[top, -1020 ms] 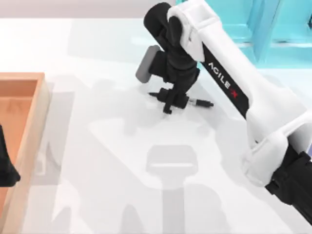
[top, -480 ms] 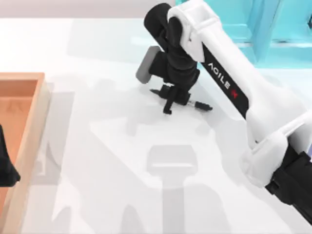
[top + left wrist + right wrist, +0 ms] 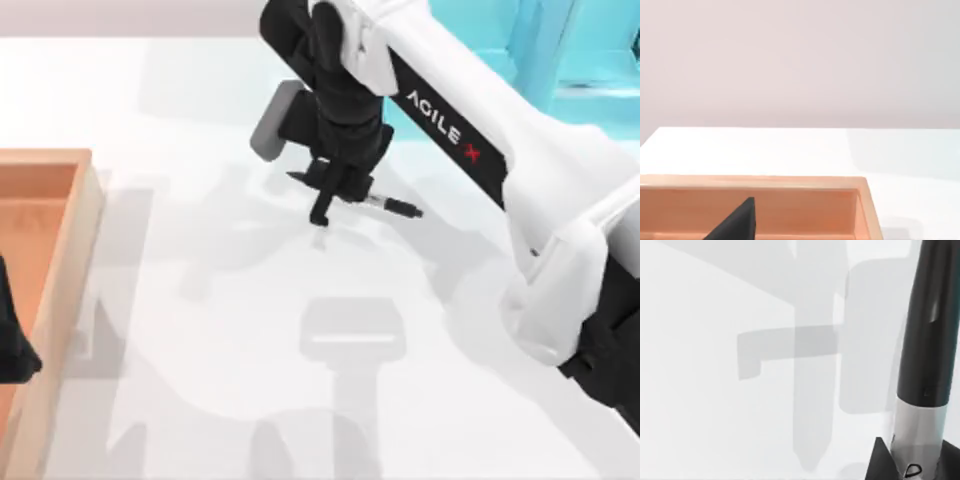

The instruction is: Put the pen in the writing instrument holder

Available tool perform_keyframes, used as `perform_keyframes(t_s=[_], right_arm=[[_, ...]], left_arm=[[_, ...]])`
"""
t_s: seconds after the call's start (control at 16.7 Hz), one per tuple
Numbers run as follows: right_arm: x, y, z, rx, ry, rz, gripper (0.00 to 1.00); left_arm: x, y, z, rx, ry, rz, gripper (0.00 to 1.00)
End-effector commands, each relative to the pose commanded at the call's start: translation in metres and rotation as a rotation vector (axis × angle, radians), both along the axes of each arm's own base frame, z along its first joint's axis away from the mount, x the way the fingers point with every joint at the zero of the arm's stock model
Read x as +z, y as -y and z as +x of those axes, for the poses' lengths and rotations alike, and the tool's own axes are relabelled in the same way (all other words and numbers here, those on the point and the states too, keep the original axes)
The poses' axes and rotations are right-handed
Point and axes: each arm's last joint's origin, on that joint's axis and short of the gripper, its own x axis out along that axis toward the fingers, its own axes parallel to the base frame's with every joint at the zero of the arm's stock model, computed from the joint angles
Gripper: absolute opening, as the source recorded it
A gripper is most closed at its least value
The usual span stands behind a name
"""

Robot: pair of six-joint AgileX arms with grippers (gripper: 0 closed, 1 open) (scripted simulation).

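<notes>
My right gripper (image 3: 335,196) hangs over the table's middle, shut on the pen (image 3: 396,207). The pen lies roughly level in the jaws, its black end poking out toward the right and a short dark tip showing on the left side. In the right wrist view the black cap (image 3: 930,325) and grey barrel (image 3: 917,432) run along a dark finger (image 3: 880,462), with the white tabletop well below. The writing instrument holder is out of view. My left gripper (image 3: 10,340) is parked at the far left edge over the wooden tray.
An orange-brown wooden tray (image 3: 75,260) lines the left side; its rim (image 3: 790,182) also appears in the left wrist view. A large cyan shelf unit (image 3: 570,60) stands at the back right. White tabletop spreads under and in front of the right arm.
The right gripper has lifted with the pen and shifted left and toward the back. The pen is off the table. The left arm has not moved.
</notes>
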Motion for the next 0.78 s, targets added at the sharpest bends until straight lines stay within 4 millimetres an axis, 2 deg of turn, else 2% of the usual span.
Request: perform_keyframes(t_s=[0.18,0.42,0.6,0.78], right_arm=[[0.042,-0.003,-0.018,-0.007,0.037,0.018,0.0],[0.093,0.012,-0.062,-0.018,0.069,0.029,0.0],[0.111,0.023,-0.097,-0.018,0.067,0.033,0.0],[0.111,0.026,-0.121,-0.014,0.049,0.025,0.0]], left_arm=[[0.0,0.0,0.0,0.0,0.0,0.0,1.0],[0.0,0.0,0.0,0.0,0.0,0.0,1.0],[0.0,0.0,0.0,0.0,0.0,0.0,1.0],[0.0,0.0,0.0,0.0,0.0,0.0,1.0]])
